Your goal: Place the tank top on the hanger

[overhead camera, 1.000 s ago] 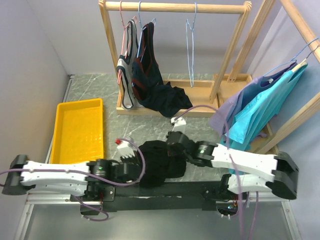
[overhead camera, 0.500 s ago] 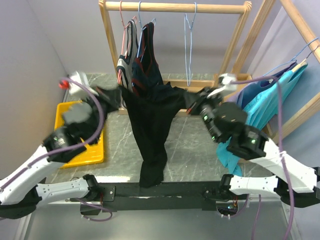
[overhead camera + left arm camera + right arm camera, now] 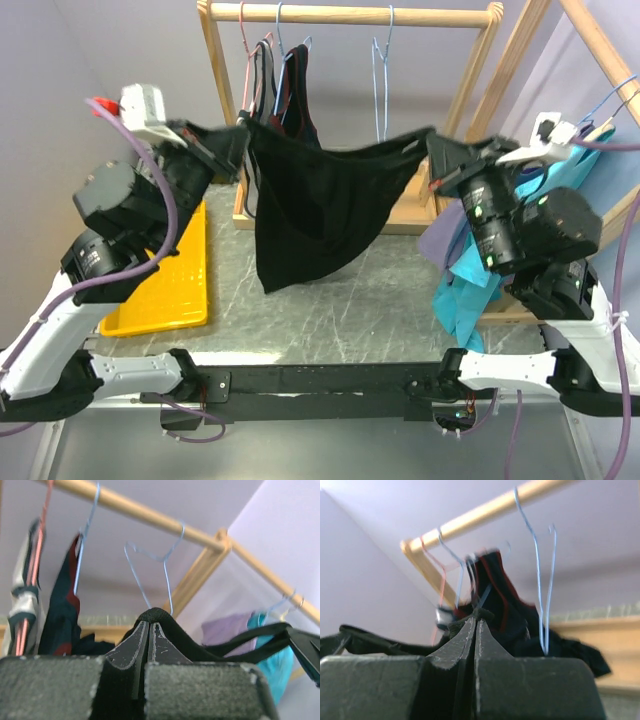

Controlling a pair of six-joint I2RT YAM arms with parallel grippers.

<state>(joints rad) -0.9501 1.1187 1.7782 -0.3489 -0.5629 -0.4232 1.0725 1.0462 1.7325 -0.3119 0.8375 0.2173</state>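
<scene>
The black tank top (image 3: 318, 212) hangs in the air, stretched wide between my two raised grippers in front of the wooden rack. My left gripper (image 3: 238, 138) is shut on one strap (image 3: 200, 645), which loops over its fingertips. My right gripper (image 3: 432, 150) is shut on the other strap end, and a bit of black fabric (image 3: 484, 614) pokes out above its tips. The light-blue wire hanger (image 3: 380, 92) hangs bare on the rod just behind the top's right half. It also shows in the left wrist view (image 3: 165, 575) and the right wrist view (image 3: 543, 595).
The rack's wooden rod (image 3: 330, 14) also carries a pink hanger with a grey-black top (image 3: 256, 95) and a blue hanger with a red-trimmed top (image 3: 297, 112). A yellow tray (image 3: 165, 290) lies at the left. Teal and purple garments (image 3: 462, 285) hang at the right.
Both arms have risen from the table and moved apart. The tank top went from a heap, to hanging long, to being stretched wide and higher in front of the rack.
</scene>
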